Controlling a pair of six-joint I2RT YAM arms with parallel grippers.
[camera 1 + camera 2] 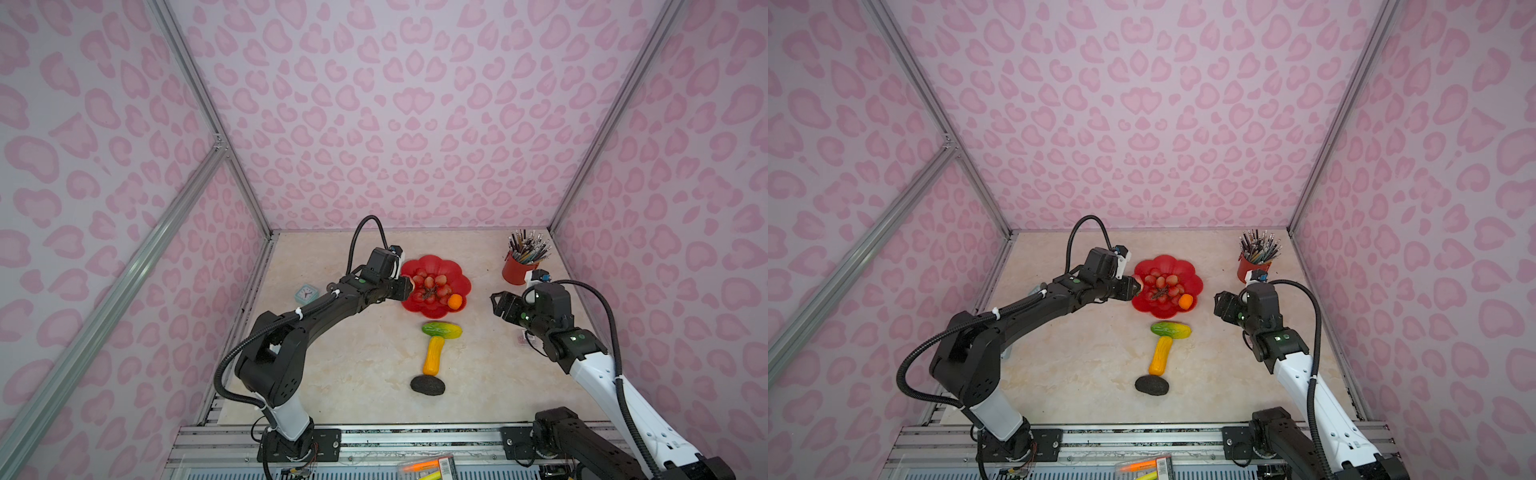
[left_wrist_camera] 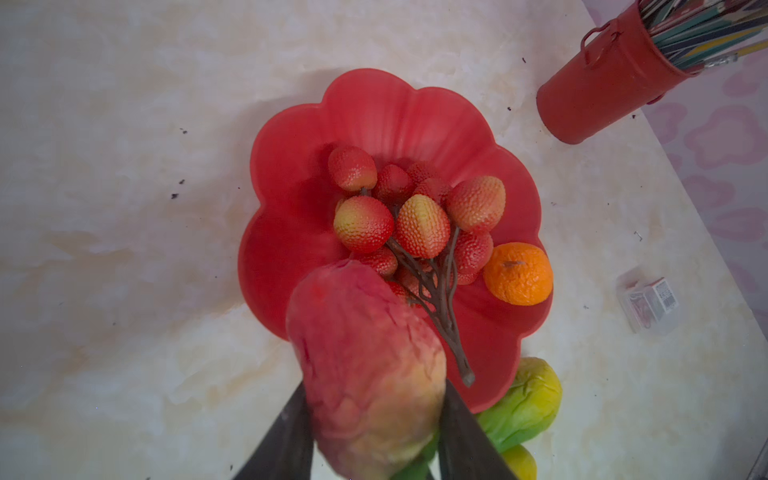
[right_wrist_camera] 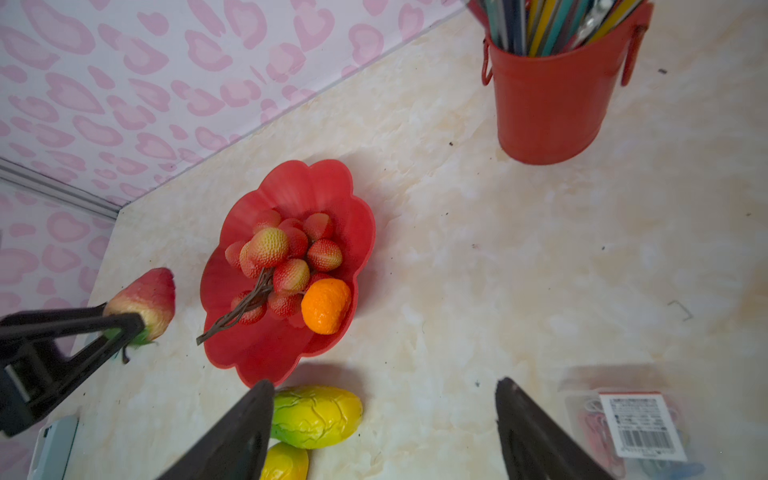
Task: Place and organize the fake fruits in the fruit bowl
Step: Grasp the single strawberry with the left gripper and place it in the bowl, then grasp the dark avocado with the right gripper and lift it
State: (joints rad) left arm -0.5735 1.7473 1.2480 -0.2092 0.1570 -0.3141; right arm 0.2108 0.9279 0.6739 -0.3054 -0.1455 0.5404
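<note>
Marble tabletop (image 1: 332,374), pink walls. My left gripper (image 3: 124,320) clamps the strawberry (image 2: 365,353) at the bowl's (image 2: 291,137) left rim, seemingly just short of it. Released here, it could fall outside or jostle the grapes (image 2: 419,224) and orange (image 2: 517,274). Right gripper (image 3: 384,384) hangs spread, empty. Three fruits (image 1: 433,356) lie on the table.

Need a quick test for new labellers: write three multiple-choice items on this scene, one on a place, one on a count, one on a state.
1. Where is the orange? A in the bowl; B on the table; C held in the air.
2. How many fruits lie on the table outside the bowl? A one; B three; C five.
3. The left gripper is: A open and empty; B shut on the strawberry; C shut on the orange.
Key: A, it sits inside the rim; B, green fruit, yellow fruit and black fruit; B, the strawberry is clamped in it.
</note>
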